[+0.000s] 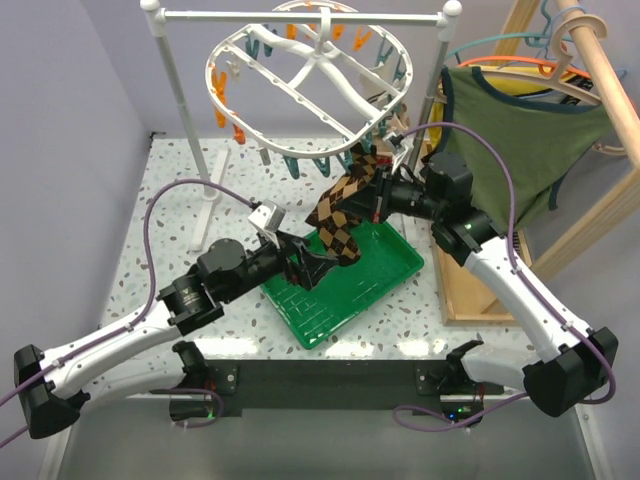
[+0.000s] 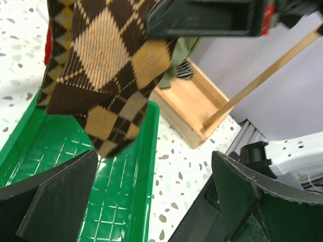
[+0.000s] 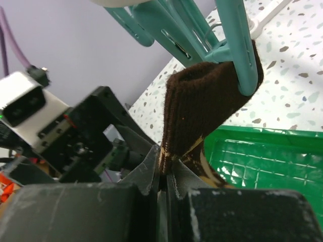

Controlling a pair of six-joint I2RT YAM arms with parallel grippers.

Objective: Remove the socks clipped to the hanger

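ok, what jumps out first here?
The brown-and-tan checkered sock hangs by its cuff from a teal clothespin on the white hanger, over the green tray. The right gripper is shut on it just below the cuff; the left gripper is open by its toe. An olive tank top hangs at right.

The speckled white table [image 1: 160, 215] carries a green tray [image 1: 335, 312] directly beneath the left hand [image 1: 312, 266], and a wooden base [image 1: 456, 292] to its right.

Brown-and-tan diamond check on the small fabric sock [image 1: 340, 210]; teal plastic clothespin [image 3: 237, 40]; white oval plastic drying frame [image 1: 318, 62]; gridded green plastic tray [image 1: 385, 262]; speckled white counter [image 1: 160, 205].
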